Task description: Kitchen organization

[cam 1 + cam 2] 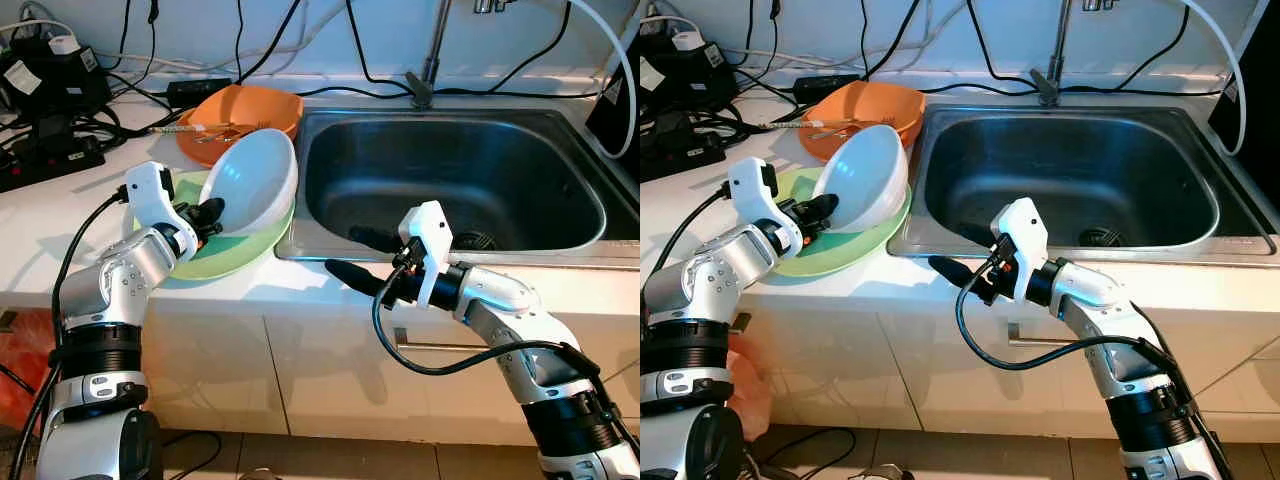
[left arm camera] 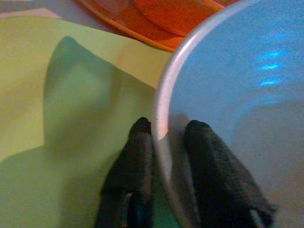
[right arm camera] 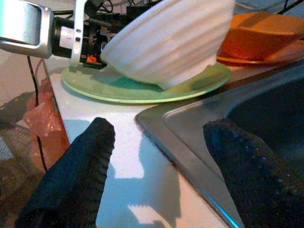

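Between the fingers of the left claw point(image 1: 208, 214) sits the rim of the white bowl point(image 1: 252, 180), clamped and tilted on the green plate point(image 1: 235, 255). Lift it slowly, keeping the grip firm. Beside the sink point(image 1: 455, 180), the right claw point(image 1: 355, 256) waits spread apart.

A white round bowl point(image 1: 252, 180) sits on a light green plate point(image 1: 240, 252), beside an orange bowl point(image 1: 245, 112) and a shiny grey metal sink point(image 1: 450, 180).

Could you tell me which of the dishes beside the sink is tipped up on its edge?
The white bowl, tilted on the green plate, its rim pinched by the left hand.
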You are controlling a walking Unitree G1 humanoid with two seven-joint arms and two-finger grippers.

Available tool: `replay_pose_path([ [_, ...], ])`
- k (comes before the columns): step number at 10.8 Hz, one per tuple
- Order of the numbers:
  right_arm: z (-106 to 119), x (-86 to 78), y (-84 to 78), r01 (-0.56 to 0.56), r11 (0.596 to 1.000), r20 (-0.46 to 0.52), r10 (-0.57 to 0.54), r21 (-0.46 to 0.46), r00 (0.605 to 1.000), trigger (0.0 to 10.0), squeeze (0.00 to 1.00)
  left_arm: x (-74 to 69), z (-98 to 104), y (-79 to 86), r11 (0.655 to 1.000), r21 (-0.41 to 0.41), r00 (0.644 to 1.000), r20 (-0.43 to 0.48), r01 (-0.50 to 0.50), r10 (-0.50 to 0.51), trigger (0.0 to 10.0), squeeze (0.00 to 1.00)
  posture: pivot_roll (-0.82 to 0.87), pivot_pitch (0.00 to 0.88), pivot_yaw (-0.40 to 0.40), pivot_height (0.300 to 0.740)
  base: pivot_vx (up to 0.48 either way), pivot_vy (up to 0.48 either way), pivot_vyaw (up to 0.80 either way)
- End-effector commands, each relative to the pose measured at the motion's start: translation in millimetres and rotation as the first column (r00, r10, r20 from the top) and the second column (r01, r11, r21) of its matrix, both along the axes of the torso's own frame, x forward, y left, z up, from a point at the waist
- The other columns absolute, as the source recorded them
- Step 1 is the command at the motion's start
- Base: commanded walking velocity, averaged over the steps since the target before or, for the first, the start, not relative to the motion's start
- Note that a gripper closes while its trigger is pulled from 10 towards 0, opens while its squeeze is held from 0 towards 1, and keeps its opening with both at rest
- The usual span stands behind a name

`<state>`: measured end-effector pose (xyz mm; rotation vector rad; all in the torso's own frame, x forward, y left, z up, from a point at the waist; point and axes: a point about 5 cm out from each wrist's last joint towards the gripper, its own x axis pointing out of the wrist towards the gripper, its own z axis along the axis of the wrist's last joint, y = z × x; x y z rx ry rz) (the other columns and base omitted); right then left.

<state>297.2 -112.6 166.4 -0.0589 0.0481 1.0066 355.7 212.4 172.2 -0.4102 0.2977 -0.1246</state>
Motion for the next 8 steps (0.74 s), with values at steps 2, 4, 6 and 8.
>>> replay_pose_path([
  [2, 2.4, 5.3, -4.1, 0.063, 0.996, -0.006, -0.063, 0.065, 0.998, 10.0, 0.00, -2.2, 0.0, -2.0, 1.000, -0.008, 0.999, 0.027, -0.023, 0.023, 0.0, 0.00, 0.11, 0.037, 0.055, 0.740, 0.000, 0.000, 0.00],
  [4, 4.2, 11.3, -6.5, 0.144, 0.986, -0.004, -0.144, 0.083, 0.990, 10.0, 0.00, -3.5, 4.0, -9.2, 0.999, 0.023, 0.993, 0.116, -0.040, 0.037, 0.0, 0.00, 0.11, 0.036, 0.054, 0.740, 0.000, 0.000, 0.00],
  [6, 2.7, 13.2, -3.8, 0.160, 0.983, -0.025, -0.158, 0.089, 0.987, 10.0, 0.00, -7.5, 5.7, -26.0, 0.994, 0.109, 0.978, 0.209, -0.011, -0.012, 0.0, 0.00, 0.11, 0.036, 0.054, 0.740, 0.000, 0.000, 0.00],
  [8, 2.7, 15.2, -1.9, 0.181, 0.977, -0.045, -0.177, 0.110, 0.983, 10.0, 0.00, -9.8, 10.1, -31.7, 0.987, 0.156, 0.952, 0.305, -0.032, -0.018, 0.0, 0.00, 0.11, 0.032, 0.053, 0.740, 0.000, 0.000, 0.00],
])
